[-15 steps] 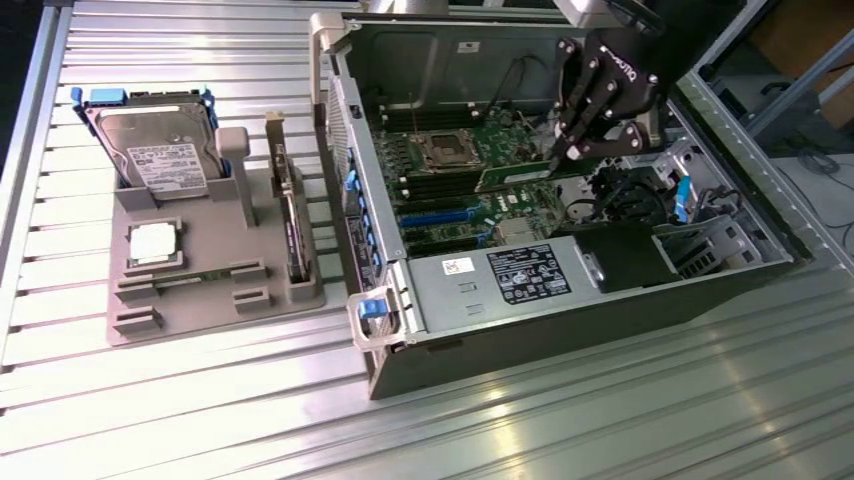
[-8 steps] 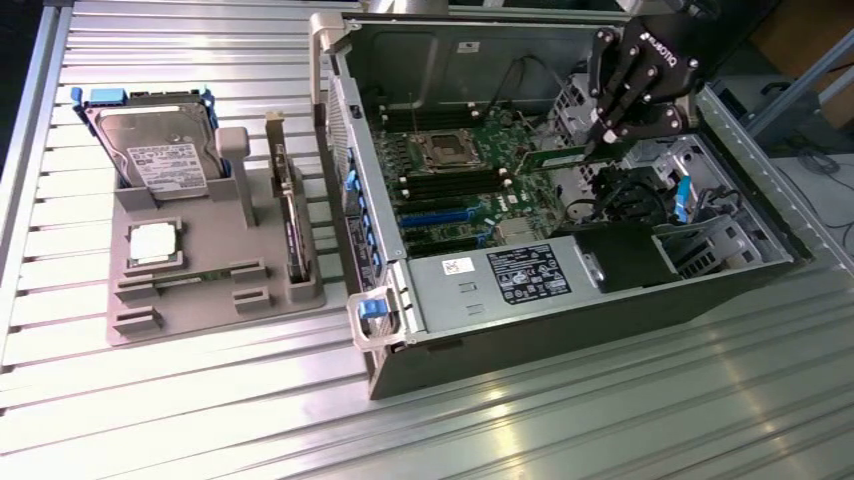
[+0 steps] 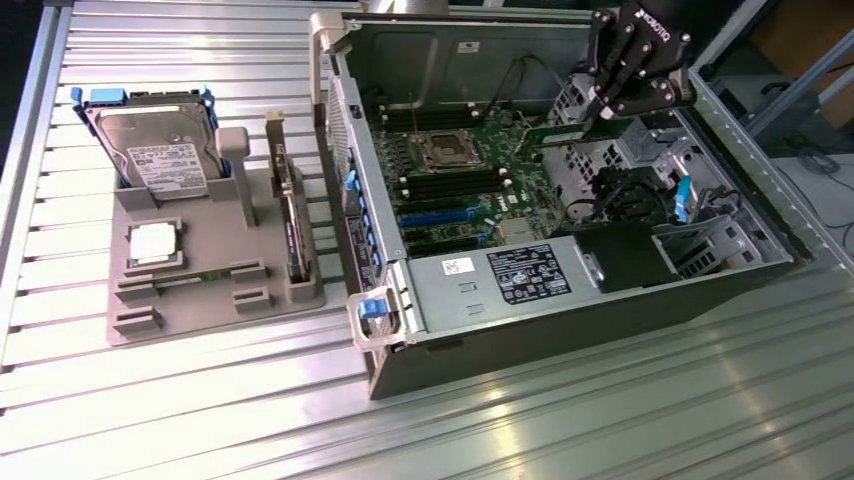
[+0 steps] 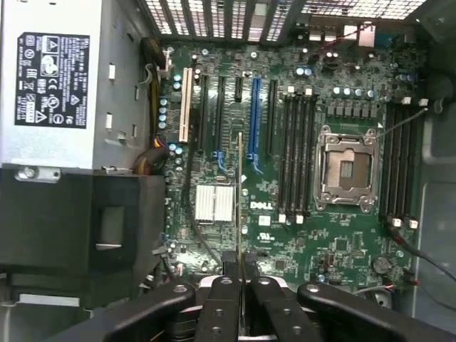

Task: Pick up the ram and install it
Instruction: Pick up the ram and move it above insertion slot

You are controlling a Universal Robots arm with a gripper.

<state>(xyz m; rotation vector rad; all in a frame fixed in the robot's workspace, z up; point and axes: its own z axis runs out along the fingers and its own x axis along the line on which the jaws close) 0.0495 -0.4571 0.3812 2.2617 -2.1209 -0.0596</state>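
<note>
**Item 1, ram** (image 3: 558,134): green stick in the upper right of the exterior view, inside the open case (image 3: 561,335). It is held over the far edge of the motherboard (image 3: 461,185) and is not seated in any slot. In the wrist view the ram (image 4: 240,199) is seen edge-on as a thin line parallel to the slots. The line passes between the silver heatsink (image 4: 214,202) and the blue slot (image 4: 254,121).

**Item 2, gripper** (image 3: 597,118): black, reaching down into the case from the upper right of the exterior view. The jaws are narrow and pinched on the ram. In the wrist view the gripper (image 4: 241,265) has a finger on either side of the stick's end.

**Item 3, motherboard** (image 4: 342,249): green, with an open CPU socket (image 4: 347,169). Black memory slots (image 4: 296,153) stand in banks on both sides of it, all vacant. In the exterior view the socket (image 3: 441,150) sits upper centre of the board.

**Item 4, power supply** (image 3: 507,275): grey box with labels, at the near end of the case.

**Item 5, tray** (image 3: 200,300): grey holder on the exterior view's left, well apart from the gripper. It carries:
- a hard drive (image 3: 158,150), upright at the back;
- a CPU chip (image 3: 154,243), lying flat;
- a card (image 3: 291,215), on edge along the side nearest the case.

**Item 6, table** (image 3: 601,430): ribbed metal, bearing the case and the tray.
</note>
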